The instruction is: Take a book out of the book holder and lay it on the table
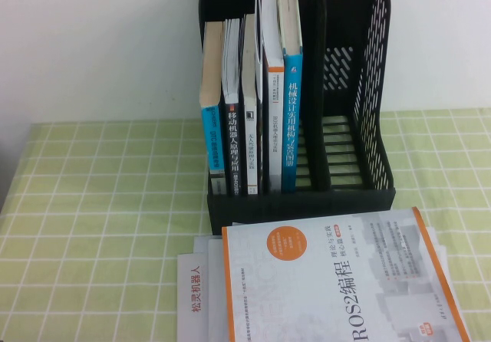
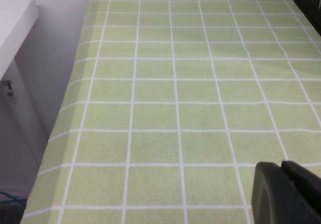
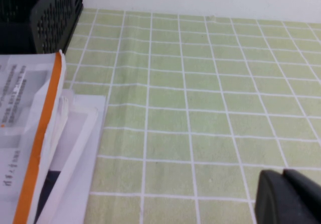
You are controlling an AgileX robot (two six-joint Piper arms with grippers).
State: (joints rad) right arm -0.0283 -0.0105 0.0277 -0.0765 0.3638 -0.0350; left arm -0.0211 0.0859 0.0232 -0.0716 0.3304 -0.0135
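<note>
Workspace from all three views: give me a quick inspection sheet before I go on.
Surface: table, green checked cloth, flat.
Job's things: book, blue spine, upright in the holder; not yet taken out.
Clutter: ROS2 book lying flat on loose papers in front of the holder; four other books standing in the slots.
Grippers: left tool above bare cloth, holding nothing; right tool shut, empty, beside the ROS2 book.
Cables: blue cable below the table's edge.
Surroundings: white wall behind.

book holder (image 1: 368, 89): matt black plastic | table (image 1: 92, 204): checked cloth | book (image 1: 291, 120): glossy spine
</note>
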